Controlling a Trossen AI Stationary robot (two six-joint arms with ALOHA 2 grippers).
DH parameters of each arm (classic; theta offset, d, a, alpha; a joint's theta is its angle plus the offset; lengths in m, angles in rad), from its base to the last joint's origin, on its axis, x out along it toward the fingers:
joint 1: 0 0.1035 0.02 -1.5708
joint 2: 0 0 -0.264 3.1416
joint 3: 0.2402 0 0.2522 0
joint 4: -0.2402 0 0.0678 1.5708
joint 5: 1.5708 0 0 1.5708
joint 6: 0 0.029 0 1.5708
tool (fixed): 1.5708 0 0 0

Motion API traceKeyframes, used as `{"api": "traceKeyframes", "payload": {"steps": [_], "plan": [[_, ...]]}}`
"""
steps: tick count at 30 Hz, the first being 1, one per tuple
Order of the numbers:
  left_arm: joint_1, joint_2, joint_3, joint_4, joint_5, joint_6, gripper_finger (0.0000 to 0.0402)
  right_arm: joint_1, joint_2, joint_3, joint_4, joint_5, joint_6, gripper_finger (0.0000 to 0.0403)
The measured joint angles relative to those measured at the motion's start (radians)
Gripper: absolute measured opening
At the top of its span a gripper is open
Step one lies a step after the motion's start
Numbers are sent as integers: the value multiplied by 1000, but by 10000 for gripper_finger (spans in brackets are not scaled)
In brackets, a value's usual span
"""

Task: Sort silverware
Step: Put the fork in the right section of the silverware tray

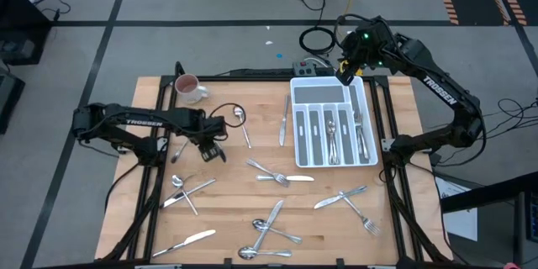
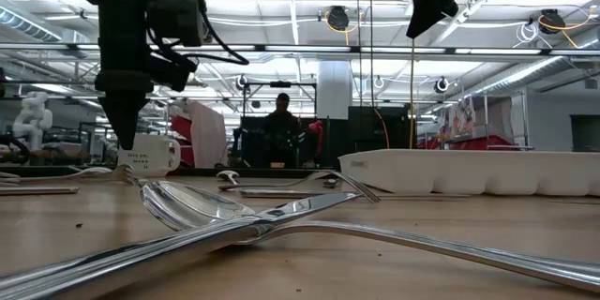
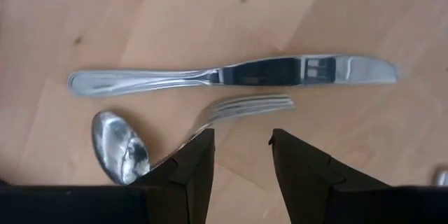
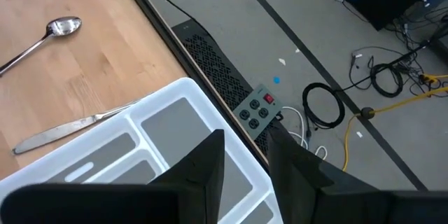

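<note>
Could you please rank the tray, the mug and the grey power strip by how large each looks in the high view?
1. Tray, by far the largest.
2. Mug.
3. Power strip.
The mug and power strip look close in size, so their order is unsure.

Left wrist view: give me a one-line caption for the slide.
Left gripper open and empty above the wooden table, poised over a fork lying between a knife and a spoon.
</note>
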Motion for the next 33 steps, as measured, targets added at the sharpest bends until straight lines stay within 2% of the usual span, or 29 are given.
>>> {"api": "traceKeyframes", "payload": {"steps": [4, 9, 27, 33], "plan": [[-3, 0, -17, 0, 4, 87, 150, 0, 0, 0, 0, 0, 5, 100], [-3, 0, -34, 23, 38, 124, 150, 0, 0, 0, 0, 0, 28, 100], [-16, 0, -31, 25, 32, 125, 150, 0, 0, 0, 8, 0, 29, 100], [-16, 0, 2, 117, -2, 136, 150, 0, 0, 0, 38, 0, 29, 100]]}}
